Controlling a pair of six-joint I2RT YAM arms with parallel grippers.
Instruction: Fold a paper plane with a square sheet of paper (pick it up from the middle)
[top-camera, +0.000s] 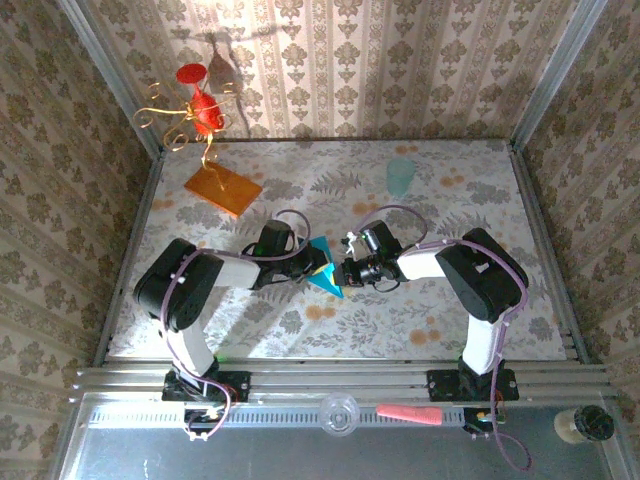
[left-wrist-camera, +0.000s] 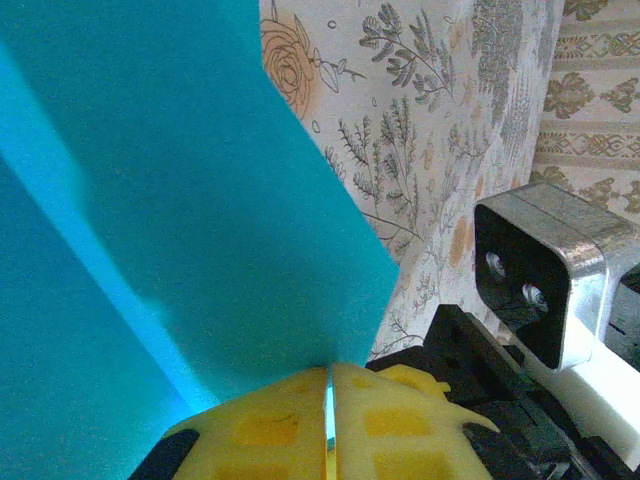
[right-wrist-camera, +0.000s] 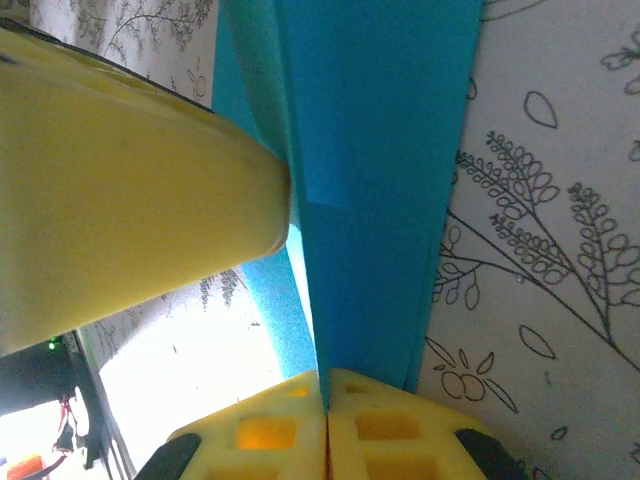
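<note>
Left hand (top-camera: 316, 266): closed. In the left wrist view its two yellow fingers (left-wrist-camera: 270, 425) press together on the lower edge of the teal paper sheet (left-wrist-camera: 200, 200), and a sliver of paper shows in the seam between them. The sheet rises from the fingertips and spreads up and to the left of them, with a pale crease line running diagonally across it.

Right hand (right-wrist-camera: 325, 378): closed. Its yellow fingers (right-wrist-camera: 385, 425) pinch the same sheet (right-wrist-camera: 380, 150) at one edge. The paper runs straight away from the fingertips as a narrow folded band with layered edges. One yellow finger of the left hand (right-wrist-camera: 130, 200) lies just left of this band and touches it.

From the overhead camera, the two hands meet tip to tip over the middle of the tabletop (top-camera: 420, 320). The sheet (top-camera: 325, 272) is held between them and shows a triangular, pointed outline. It is held up between the fingers rather than lying flat.

Other items noted:
- An orange rectangular slab (top-camera: 222, 188) lies well beyond the left hand.
- A pale mint cup (top-camera: 400, 176) stands upright well beyond the right hand.
- A red and gold wire ornament (top-camera: 195, 110) stands on the slab, near the back corner.
- A pink object (top-camera: 408, 414) lies on the front rail to the left of the right arm's base.
</note>
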